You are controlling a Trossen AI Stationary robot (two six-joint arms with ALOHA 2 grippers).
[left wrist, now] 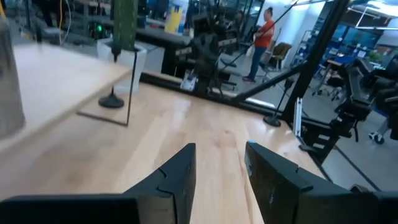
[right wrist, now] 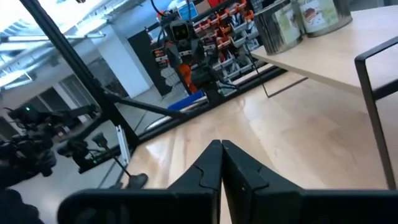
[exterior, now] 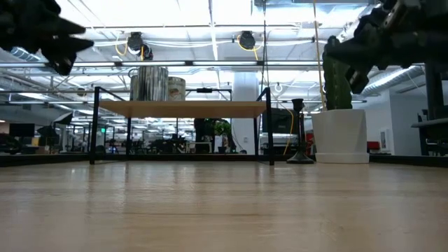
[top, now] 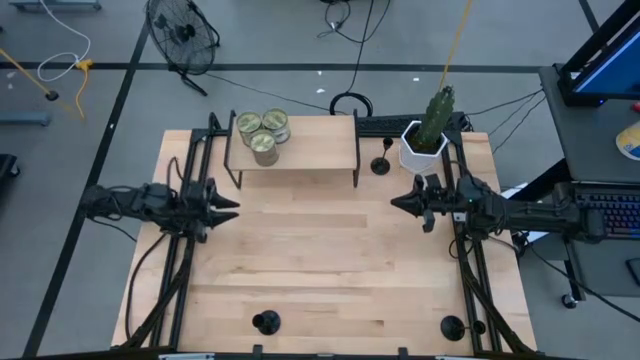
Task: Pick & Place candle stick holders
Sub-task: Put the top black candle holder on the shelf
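Standing apart, three candle stick holders: one (top: 381, 165) at 1 o'clock between shelf (top: 294, 150) and planter (top: 421, 148), two on the near edge at 7 (top: 265, 322) and 5 o'clock (top: 452, 327). Low view shows only the first. Table (top: 320, 260) centre lies bare. Left gripper (top: 228, 207) at 9 o'clock, fingers parted; right gripper (top: 395, 203) at 3, fingers together, empty.

Both arms are dark and bumpy, at mid-left and mid-right of the top picture. Each claw, left claw (top: 232, 207) and right claw (top: 395, 203), has two black pointy fingers.
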